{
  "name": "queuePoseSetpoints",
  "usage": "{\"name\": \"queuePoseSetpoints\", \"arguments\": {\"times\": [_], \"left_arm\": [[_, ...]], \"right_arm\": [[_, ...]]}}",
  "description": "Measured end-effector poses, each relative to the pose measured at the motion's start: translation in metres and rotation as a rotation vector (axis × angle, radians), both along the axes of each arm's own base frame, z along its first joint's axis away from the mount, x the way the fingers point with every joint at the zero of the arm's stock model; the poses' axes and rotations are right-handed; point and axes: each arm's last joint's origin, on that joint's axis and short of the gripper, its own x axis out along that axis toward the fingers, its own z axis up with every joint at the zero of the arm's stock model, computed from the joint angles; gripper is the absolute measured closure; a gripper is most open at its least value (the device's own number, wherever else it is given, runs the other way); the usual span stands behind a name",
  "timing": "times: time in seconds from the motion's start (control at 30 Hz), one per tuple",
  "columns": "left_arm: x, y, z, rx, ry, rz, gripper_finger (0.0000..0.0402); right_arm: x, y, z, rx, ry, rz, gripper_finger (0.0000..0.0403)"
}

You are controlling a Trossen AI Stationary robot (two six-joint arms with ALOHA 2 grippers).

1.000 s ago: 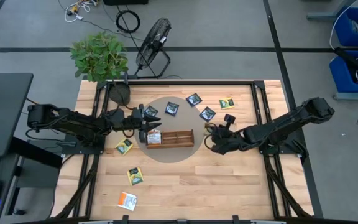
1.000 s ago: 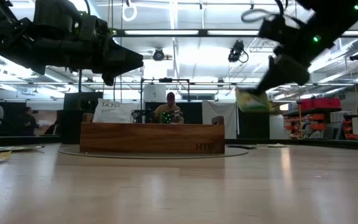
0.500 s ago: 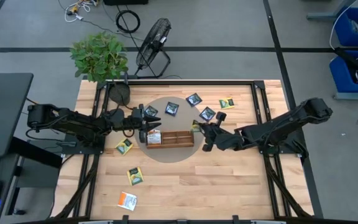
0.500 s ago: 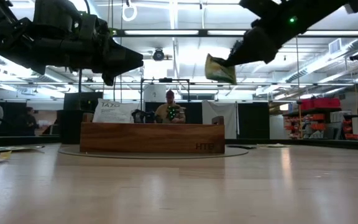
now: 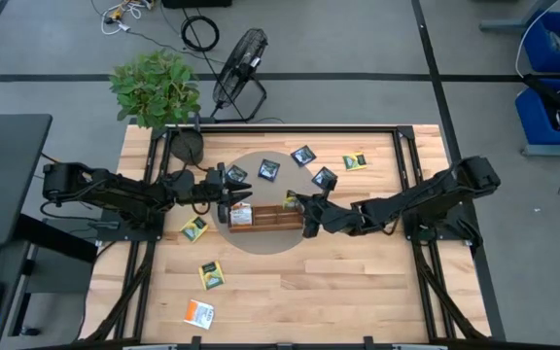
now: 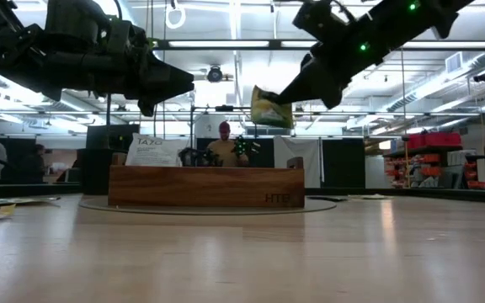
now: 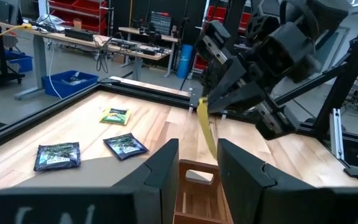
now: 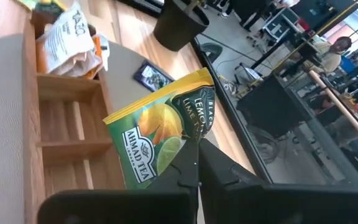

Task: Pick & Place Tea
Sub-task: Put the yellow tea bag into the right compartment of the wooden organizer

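My right gripper (image 5: 297,204) is shut on a yellow-green tea sachet (image 8: 160,127) and holds it in the air above the right end of the wooden tray (image 5: 275,216). My left gripper (image 7: 199,168) is open and holds nothing; it hovers over the tray's left end (image 7: 197,186). An orange-and-white sachet (image 5: 241,214) sits in the tray's left compartment. Navy sachets (image 5: 268,171) lie flat on the table beyond the tray. Yellow-green sachets (image 5: 194,229) and an orange-and-white one (image 5: 199,312) lie nearer. My right gripper pinches the yellow-green sachet between its two fingers at one edge (image 8: 190,144). The fingers come from the table's right side, slanting down. The sachet is lifted clear and hangs tilted below the fingertips (image 6: 272,108) above the tray.
The tray lies on a round grey mat (image 5: 261,243). A dark pot (image 5: 188,146) stands at the far left of the table. A potted plant (image 5: 154,87) and a fan (image 5: 239,58) are beyond the far edge. There is bare wood toward the near right.
My right gripper has carried the yellow-green sachet toward the table's left, from beside the tray to above its right end. It rose on the way and stayed shut on the sachet. My left arm has kept still.
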Motion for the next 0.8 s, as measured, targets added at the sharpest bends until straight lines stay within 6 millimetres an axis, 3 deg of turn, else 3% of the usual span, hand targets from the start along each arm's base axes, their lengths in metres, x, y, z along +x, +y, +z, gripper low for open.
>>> {"name": "queuePoseSetpoints", "arguments": {"times": [0.37,0.8], "left_arm": [[0.000,0.000,-0.001,-0.001,0.008,0.000,0.0287],[0.000,0.000,-0.002,0.001,0.016,0.001,0.0287]], "right_arm": [[0.026,0.005,-0.022,-0.005,0.065,-0.022,0.0403],[0.026,0.005,-0.034,0.076,0.076,-0.064,0.0403]]}}
